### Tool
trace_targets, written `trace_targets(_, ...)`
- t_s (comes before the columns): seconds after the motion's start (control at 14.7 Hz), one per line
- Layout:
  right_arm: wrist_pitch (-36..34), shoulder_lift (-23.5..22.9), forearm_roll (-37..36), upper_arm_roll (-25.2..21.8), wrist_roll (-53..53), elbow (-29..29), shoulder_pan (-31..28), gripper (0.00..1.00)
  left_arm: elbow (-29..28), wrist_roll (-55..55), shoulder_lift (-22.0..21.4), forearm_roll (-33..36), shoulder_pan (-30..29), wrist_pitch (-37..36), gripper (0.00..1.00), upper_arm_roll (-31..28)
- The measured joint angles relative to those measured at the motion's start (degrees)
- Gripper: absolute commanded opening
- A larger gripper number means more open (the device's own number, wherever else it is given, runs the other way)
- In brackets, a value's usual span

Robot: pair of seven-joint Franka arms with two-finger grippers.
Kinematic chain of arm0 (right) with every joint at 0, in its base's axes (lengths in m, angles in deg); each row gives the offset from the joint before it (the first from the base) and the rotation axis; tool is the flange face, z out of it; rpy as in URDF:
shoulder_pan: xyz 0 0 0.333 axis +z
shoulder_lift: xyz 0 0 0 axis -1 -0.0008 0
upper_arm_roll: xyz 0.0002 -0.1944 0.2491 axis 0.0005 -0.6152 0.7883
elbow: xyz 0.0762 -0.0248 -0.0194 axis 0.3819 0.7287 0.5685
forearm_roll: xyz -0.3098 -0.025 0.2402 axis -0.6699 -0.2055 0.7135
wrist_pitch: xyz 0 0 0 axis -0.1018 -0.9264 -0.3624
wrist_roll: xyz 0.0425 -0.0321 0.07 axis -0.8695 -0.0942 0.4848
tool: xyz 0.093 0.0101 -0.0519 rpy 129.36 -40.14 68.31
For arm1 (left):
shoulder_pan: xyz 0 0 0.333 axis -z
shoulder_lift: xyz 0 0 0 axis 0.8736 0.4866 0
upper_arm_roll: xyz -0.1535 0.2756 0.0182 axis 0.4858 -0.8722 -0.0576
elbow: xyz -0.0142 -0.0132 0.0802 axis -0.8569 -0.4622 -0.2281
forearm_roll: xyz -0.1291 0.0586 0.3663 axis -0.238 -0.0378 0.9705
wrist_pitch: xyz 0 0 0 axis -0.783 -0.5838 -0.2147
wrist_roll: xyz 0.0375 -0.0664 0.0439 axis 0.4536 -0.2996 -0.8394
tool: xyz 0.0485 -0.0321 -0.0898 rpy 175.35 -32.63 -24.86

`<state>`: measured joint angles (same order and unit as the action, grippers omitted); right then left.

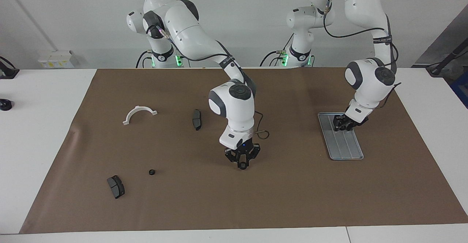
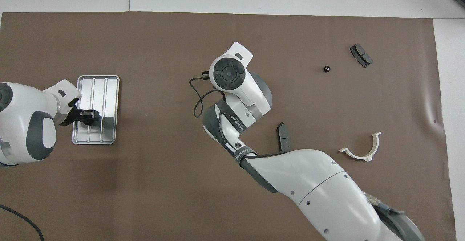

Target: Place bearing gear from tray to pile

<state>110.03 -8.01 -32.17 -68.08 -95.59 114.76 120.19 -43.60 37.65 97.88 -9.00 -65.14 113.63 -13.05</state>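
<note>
- Nearest the robots, toward the right arm's end of the table, is the start of the pile (image 1: 146,112). It's really a loose scatter: a white half-ring bracket (image 1: 140,110) and a dark brake pad (image 1: 196,119) lying well apart on the brown mat (image 1: 219,206).
- The tray (image 1: 347,146) sits at the left arm's end. The left gripper (image 1: 340,125) is low over the tray's nearer end, I'd guess after another gear. There's a dark blob at its tip, but I can't tell if it has hold of anything.
- The right gripper (image 1: 242,162) is over the middle of the mat, pointing down at a tilt and pinched on a small black bearing gear (image 1: 242,167). That gear is right at its tips, just above the mat. My guess is it's the carry leg to the pile, with the pile well off toward the right arm's end.
- Farther out, a loose gear (image 1: 151,171) is already on the mat, with a second brake pad (image 1: 116,186) near it. That looks like the obvious drop zone.
</note>
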Motion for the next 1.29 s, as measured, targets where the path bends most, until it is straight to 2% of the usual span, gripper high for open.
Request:
trace_targets(0.14,-5.2,4.1,0.0,0.0,4.0,1.5,-2.6,0.0,0.0,0.0,0.0,0.0,0.0,0.0,0.58,0.0)
trace_targets(0.2,-6.3,6.9,0.3,0.0,7.2,4.0,-4.2,0.0,0.0,0.0,0.0,-0.1,0.0,-0.1,0.58,0.0)
trace_targets(0.48,-6.9,19.8,2.3,0.0,22.8,20.5,-13.0,0.0,0.0,0.0,-0.2,-0.2,0.0,-0.3,0.52,-0.2)
trace_targets(0.61,-6.9,24.0,2.5,0.1,29.9,27.3,-17.8,0.0,0.0,0.0,-0.3,-0.2,0.0,-0.4,0.46,-0.2)
trace_targets(0.75,-3.8,26.3,4.3,0.1,37.2,33.1,-22.5,0.0,0.0,0.0,-0.5,-0.2,0.0,-0.4,0.36,-0.1)
trace_targets(0.88,2.3,27.4,6.6,0.1,44.1,39.0,-26.3,0.0,0.1,0.0,-0.8,-0.2,0.0,-0.7,0.27,-0.1)
trace_targets(1.16,9.7,28.5,6.9,0.1,48.6,47.1,-29.9,0.0,0.1,0.0,-1.7,-0.2,0.0,-1.5,0.09,0.0)
trace_targets(1.22,10.8,28.7,6.9,0.1,48.6,48.1,-30.0,0.03,0.2,0.0,-1.9,-0.2,0.0,-1.5,0.05,0.1)
trace_targets(1.29,11.7,28.9,6.9,0.2,48.6,48.9,-30.0,0.27,0.6,0.0,-2.1,-0.2,0.1,-1.5,0.01,0.2)
